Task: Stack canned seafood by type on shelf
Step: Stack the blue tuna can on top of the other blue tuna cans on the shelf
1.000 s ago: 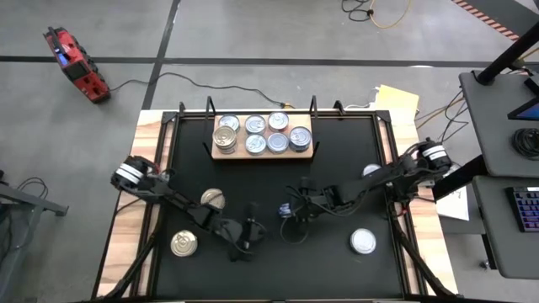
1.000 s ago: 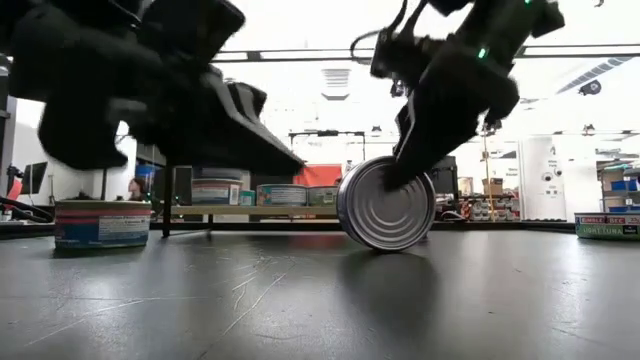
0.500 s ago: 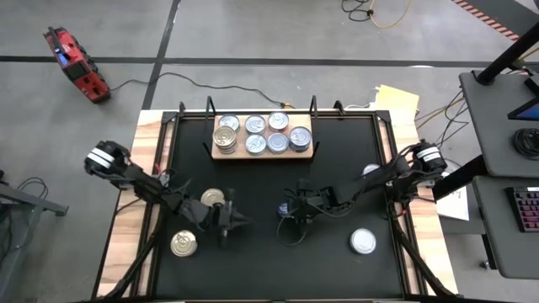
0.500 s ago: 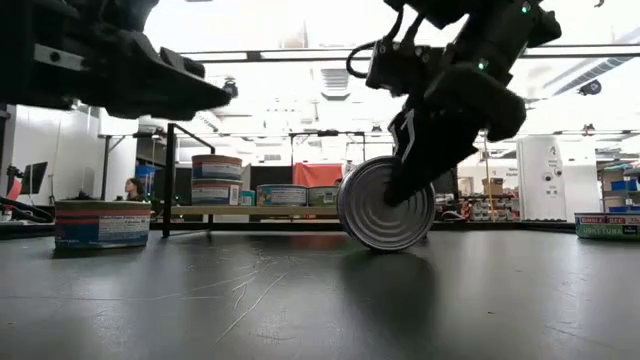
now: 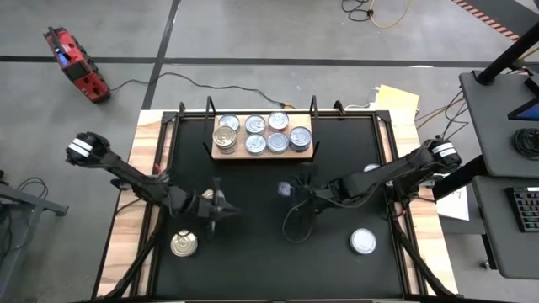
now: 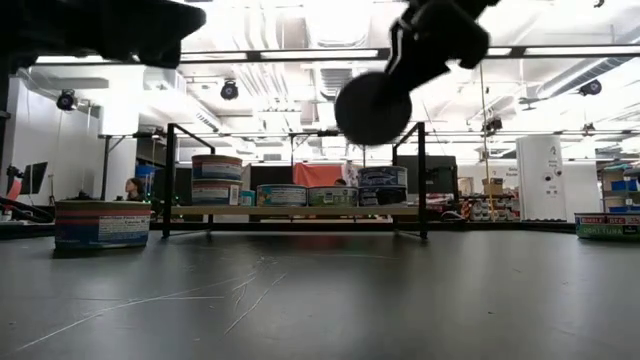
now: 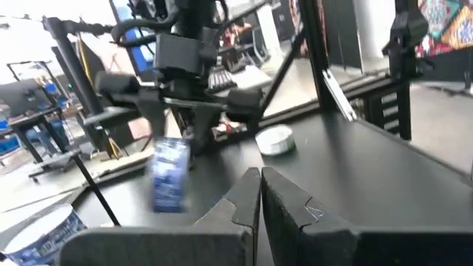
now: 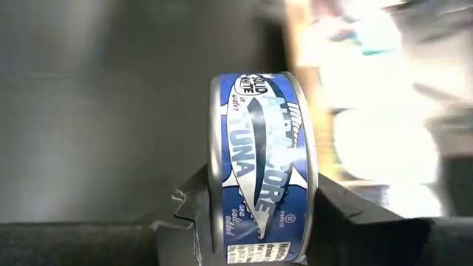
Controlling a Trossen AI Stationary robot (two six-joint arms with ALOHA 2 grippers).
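My right gripper's point(image 8: 255, 222) dark pads clamp both flat ends of the blue-labelled round tuna tin point(image 8: 260, 166); its bottom is cropped at six o'clock.

The black table point(image 5: 261, 252) with wooden side edges stands on a grey concrete floor point(image 5: 253, 34) crossed by dark lines. A red device point(image 5: 76, 63) lies on the floor beyond the table's far-left corner, with a black cable point(image 5: 168, 80) running from it toward the table. A dark desk point(image 5: 497, 126) carrying a keyboard point(image 5: 526, 209) stands beside the table's right edge. Behind the table, ceiling light strips point(image 6: 300, 55) illuminate a white-walled workshop, where a person point(image 6: 132, 188) sits at far left.
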